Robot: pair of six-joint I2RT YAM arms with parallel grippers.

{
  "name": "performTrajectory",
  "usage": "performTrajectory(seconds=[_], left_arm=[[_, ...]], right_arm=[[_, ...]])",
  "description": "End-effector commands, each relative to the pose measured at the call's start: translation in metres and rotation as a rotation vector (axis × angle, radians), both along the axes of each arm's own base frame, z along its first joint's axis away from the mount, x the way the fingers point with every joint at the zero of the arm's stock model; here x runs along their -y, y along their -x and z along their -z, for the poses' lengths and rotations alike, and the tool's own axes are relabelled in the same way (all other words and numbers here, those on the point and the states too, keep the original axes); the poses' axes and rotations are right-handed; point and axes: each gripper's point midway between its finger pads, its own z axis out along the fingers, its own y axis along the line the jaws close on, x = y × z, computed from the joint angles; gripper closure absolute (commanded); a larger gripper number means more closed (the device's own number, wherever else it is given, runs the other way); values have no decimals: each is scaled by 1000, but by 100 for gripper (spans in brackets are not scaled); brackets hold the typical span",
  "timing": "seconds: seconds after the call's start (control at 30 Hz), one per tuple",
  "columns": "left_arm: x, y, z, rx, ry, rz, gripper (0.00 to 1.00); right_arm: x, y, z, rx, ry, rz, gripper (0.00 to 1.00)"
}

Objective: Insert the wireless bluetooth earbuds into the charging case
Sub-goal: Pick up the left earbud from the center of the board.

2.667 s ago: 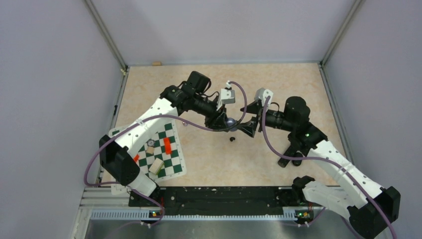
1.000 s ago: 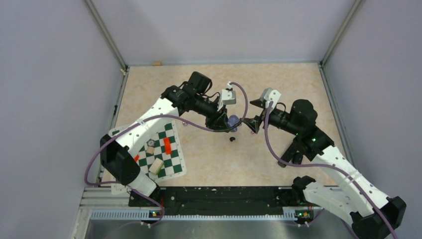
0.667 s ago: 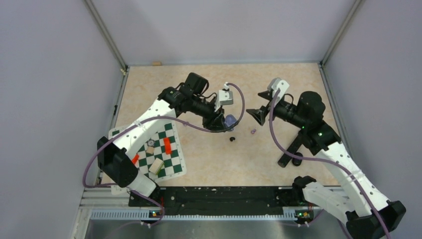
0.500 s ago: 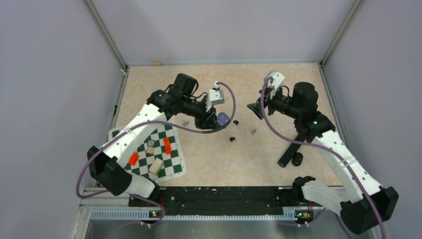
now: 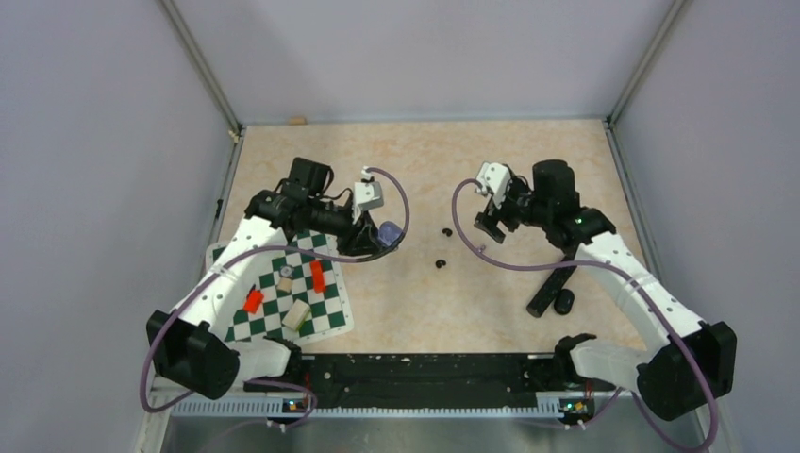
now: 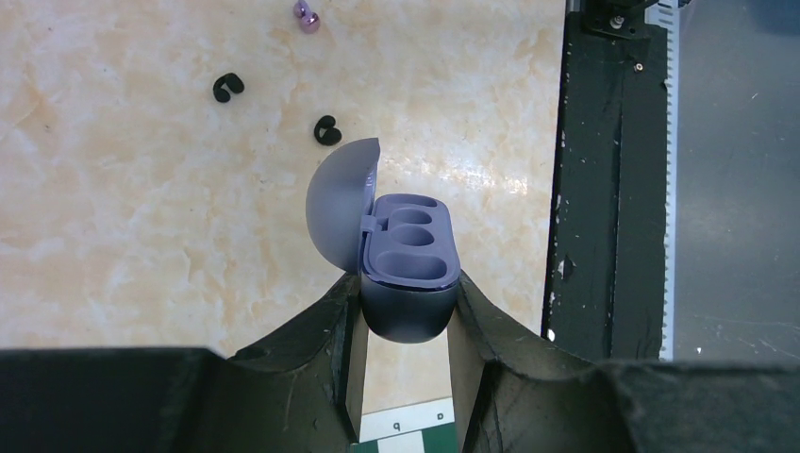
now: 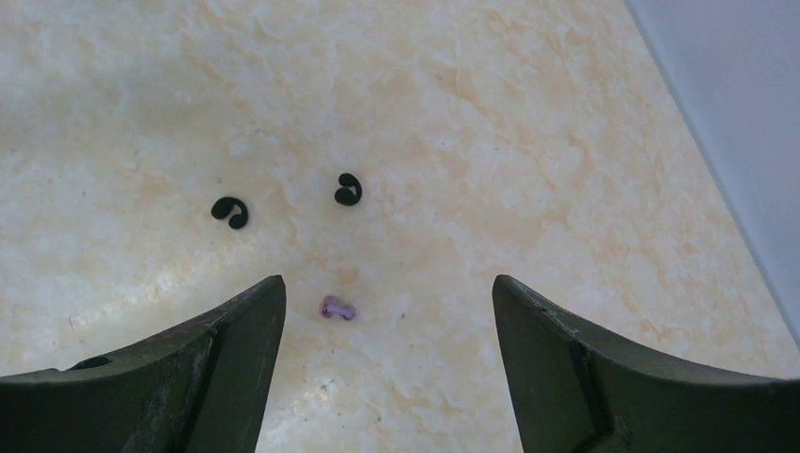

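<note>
Left gripper pinches the charging case at its base, lid swung open, both sockets bare. It is held left of the table's middle, just off the far right corner of the checkered mat. Right gripper has its fingers spread, right of middle. One earbud lies on the table under the gap, nearer the finger on the picture's left. Two black hook bits lie just beyond it, between the grippers. Black cylinder lies toward the near right corner. Far half is bare; walls close the left, right and far edges.
</note>
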Motion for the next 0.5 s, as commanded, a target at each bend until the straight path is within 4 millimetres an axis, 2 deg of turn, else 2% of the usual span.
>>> performTrajectory(seconds=[0.0, 0.1, 0.27, 0.37, 0.47], left_arm=[[-5, 9, -21, 90, 76, 37, 100], [-10, 10, -26, 111, 86, 23, 100], [-10, 10, -20, 99, 82, 24, 100], [-13, 10, -15, 100, 76, 22, 100], [-15, 8, -15, 104, 79, 8, 100]], right_arm=[[2, 4, 23, -3, 158, -155, 21], [7, -3, 44, -7, 225, -171, 21], [17, -5, 79, 18, 305, -180, 21], [30, -23, 78, 17, 390, -111, 19], [36, -31, 78, -14, 456, -116, 18]])
